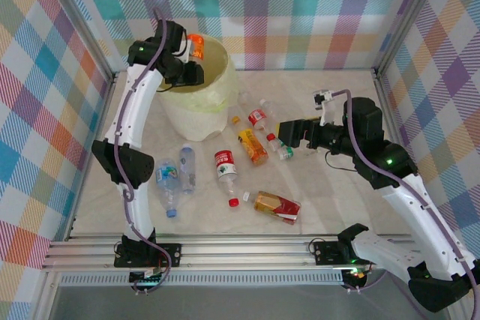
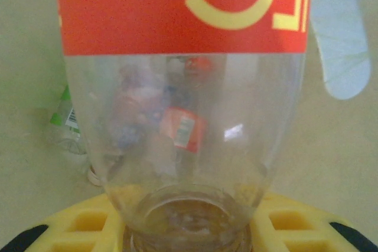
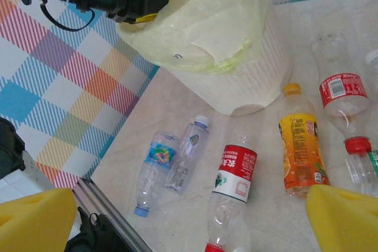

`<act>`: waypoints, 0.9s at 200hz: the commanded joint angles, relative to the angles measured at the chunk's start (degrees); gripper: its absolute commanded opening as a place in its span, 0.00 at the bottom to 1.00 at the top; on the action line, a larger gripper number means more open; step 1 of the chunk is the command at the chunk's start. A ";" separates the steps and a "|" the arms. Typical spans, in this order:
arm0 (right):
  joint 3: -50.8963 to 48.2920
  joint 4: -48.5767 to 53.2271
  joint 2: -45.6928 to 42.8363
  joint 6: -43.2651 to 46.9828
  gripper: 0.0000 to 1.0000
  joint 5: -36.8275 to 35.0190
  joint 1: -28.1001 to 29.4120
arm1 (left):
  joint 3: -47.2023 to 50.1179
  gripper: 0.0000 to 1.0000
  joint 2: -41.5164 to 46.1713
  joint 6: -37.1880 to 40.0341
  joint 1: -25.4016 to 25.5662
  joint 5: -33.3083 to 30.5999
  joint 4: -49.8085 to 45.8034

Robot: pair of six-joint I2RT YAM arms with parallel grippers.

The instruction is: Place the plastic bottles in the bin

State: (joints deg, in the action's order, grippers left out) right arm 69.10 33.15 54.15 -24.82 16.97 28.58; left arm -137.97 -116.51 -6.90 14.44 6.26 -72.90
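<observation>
Holding red-label bottle (image 1: 196,45) above bin (image 1: 199,114) mouth — left pincer (image 1: 187,59) clamped tight on it, placed for clean drop into bag. Right pincer (image 1: 288,134) spread wide, empty, high above loose bottles (image 1: 253,145) on worktop (image 1: 337,200) — likely lining up next pick.

Left arm (image 1: 133,114), right arm (image 1: 411,194): white shells, black joints, green lights. Purple-grey cable (image 1: 354,144) along each. Yellow pads (image 3: 35,219) on jaws. Black bases on aluminium rail (image 1: 240,249).
</observation>
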 commanded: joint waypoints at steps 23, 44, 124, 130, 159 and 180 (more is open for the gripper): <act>-0.87 0.01 -0.14 -1.95 1.00 0.38 0.34 | -1.94 0.40 -1.77 0.69 -0.70 -1.55 -2.68; -1.46 0.07 0.16 -2.67 1.00 1.03 0.34 | -1.82 0.41 -2.24 -0.17 -0.72 -1.41 -3.31; -2.66 -0.27 -0.54 -3.29 1.00 1.17 0.34 | -1.95 0.57 -1.82 -0.57 -0.81 -0.29 -2.97; -2.66 -0.27 -0.47 -3.29 1.00 1.29 0.34 | -2.00 0.57 -1.76 -0.64 -0.81 -0.19 -2.96; -2.72 -0.49 -0.60 -3.09 1.00 2.03 0.34 | -1.94 0.59 -0.47 -0.84 -0.81 0.28 -1.71; -3.08 -1.16 -0.69 -2.98 1.00 3.30 0.34 | -1.93 0.61 1.47 -0.99 -0.81 1.06 0.14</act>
State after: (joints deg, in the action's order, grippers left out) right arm 66.76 33.26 54.19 -27.83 17.89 28.58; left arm -137.99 -118.56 -7.22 14.41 5.52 -74.56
